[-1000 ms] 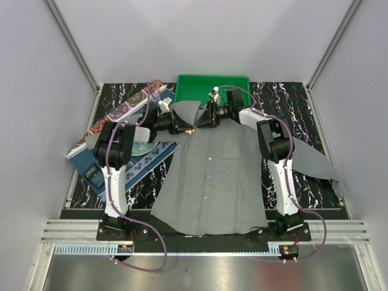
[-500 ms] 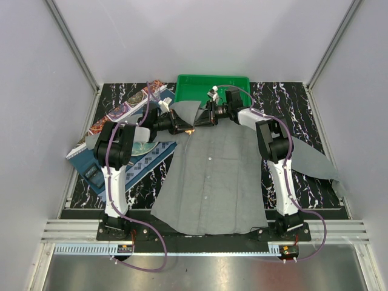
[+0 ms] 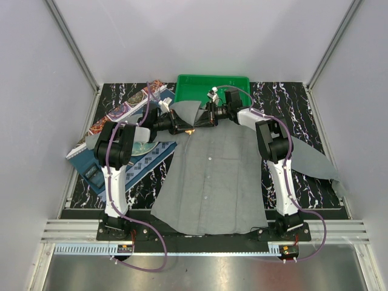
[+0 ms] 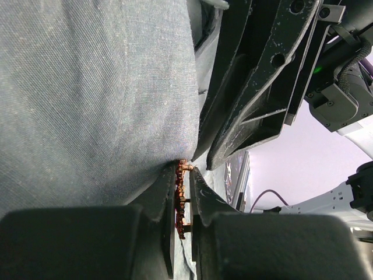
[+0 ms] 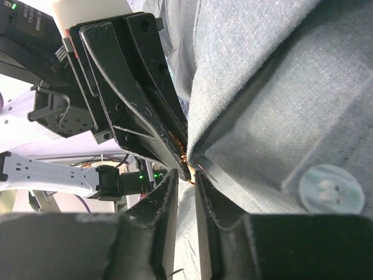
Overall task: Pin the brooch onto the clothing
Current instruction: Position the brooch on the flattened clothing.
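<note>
Seen from above, your two arms reach in from either side and meet over the collar end of a grey shirt (image 3: 212,176), which lies spread flat, buttons up, on the black marbled counter (image 3: 303,103). A green tray (image 3: 212,85) sits just behind the meeting point. A small orange glint, the brooch (image 3: 190,130), shows between the two arm tips at the shirt's upper left edge. In your left wrist view, the left fingers (image 4: 195,178) are clenched on the brooch, gripping it edge-on so its coppery rim pokes out from between the tips. The brooch's top touches a fold of grey cloth pressing in from the left. The black fingers of your other arm hang close above it. In your right wrist view, the right fingers (image 5: 173,182) are drawn nearly together with only a thin slit between them, their tips right at the brooch and at the folded edge of the shirt. You cannot tell whether they are pinching anything. A pale four-hole button (image 5: 331,188) sits on the cloth to the right of them. The left fingers come in from the upper left, their tips meeting yours at the brooch.
</note>
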